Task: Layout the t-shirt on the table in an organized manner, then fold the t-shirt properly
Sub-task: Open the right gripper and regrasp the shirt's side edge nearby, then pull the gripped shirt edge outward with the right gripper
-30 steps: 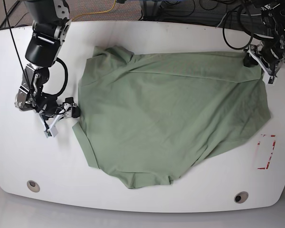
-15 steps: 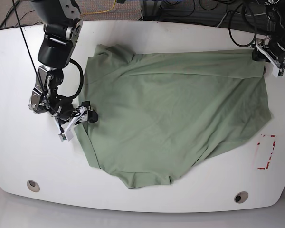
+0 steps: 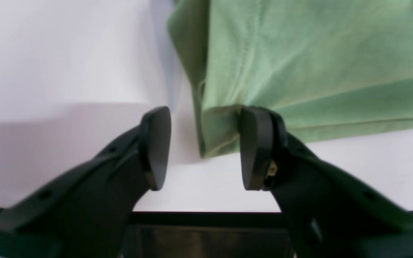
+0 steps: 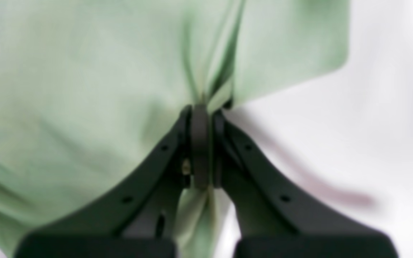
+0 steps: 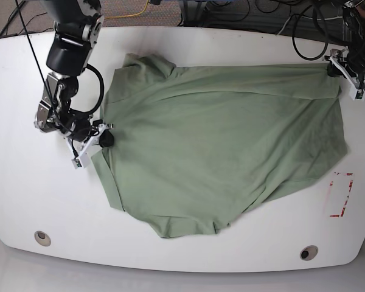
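The right gripper has its jaws pressed together on a pinched fold of the shirt, with green cloth bunched between the pads and trailing below them. In the base view this gripper sits at the shirt's 9 o'clock edge, on the table.

The left gripper has its jaws wide apart. A hemmed corner of the shirt lies in the gap, close against the inner face of one finger; whether they touch is unclear. The other finger stands over bare table. In the base view this gripper is at the shirt's 2 o'clock corner, near the table's far edge.

The shirt lies spread and mostly flat across the middle of the table, with creases running across it. A red tape mark sits just beyond its 4 o'clock edge. Two grey grommets lie near the table's front edge, one at 8 o'clock and one at 5 o'clock from the shirt.
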`<state>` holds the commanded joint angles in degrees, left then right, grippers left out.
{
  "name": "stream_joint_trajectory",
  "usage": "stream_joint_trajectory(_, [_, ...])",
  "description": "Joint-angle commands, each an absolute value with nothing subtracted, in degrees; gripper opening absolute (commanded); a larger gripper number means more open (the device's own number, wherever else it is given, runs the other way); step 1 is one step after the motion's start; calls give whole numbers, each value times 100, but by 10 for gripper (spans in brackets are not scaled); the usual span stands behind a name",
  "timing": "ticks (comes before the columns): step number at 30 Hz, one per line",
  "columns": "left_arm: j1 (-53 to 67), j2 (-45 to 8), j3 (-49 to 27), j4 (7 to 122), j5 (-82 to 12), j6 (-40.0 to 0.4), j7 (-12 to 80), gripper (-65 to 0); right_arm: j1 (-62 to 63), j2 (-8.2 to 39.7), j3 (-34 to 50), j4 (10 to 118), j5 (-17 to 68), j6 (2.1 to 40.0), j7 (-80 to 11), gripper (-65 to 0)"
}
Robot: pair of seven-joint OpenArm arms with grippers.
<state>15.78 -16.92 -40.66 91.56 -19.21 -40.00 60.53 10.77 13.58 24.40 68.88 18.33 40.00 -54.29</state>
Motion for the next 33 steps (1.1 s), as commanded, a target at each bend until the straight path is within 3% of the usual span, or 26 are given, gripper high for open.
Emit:
stream_joint_trajectory(13, [1130,-2176,-3679,8523,-1912,-4000,6053,-364,-989,1024,3486,9121,1833,4000,-5754,-650])
stream_joint_trajectory(30, [1279,-2237,-3688,8558,-1930,-4000,6053,-364,-1754,848,3468,9974,1833,4000,-5763,-647])
stream_joint_trajectory(33, [1279,-2273,-3741,8593,-1965,-4000,6053,-364,-1745,848,3468,9974,1833,4000,-5763,-599])
